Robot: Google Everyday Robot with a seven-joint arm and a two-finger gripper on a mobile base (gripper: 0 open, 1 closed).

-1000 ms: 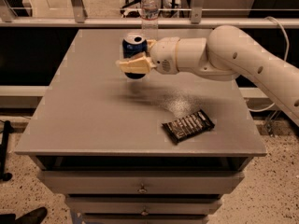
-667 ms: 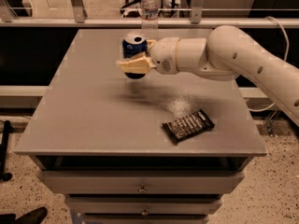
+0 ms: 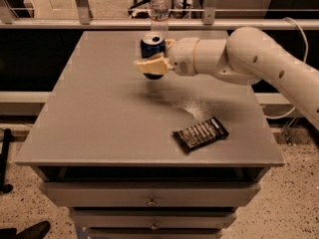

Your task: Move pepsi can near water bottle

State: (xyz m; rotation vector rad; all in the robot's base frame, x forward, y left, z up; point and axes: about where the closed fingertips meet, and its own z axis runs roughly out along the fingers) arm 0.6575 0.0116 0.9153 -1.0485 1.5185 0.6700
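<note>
My gripper (image 3: 155, 59), clamped on the pepsi can (image 3: 152, 46), has edged closer to the water bottle (image 3: 159, 9). The can hangs just in front of the bottle, so I judge release comes next.

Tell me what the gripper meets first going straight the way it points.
Likely nothing: the gripper, gripping the can, points toward the picture's left across bare table; the bottle seems farther back.

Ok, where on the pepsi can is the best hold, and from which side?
Mid-height on its round wall, level, from the picture's right, as the gripper over the back of the table has it. The pepsi can is upright, so its curved sides fit between two fingers, and a sideways approach keeps the arm off the water bottle behind.
</note>
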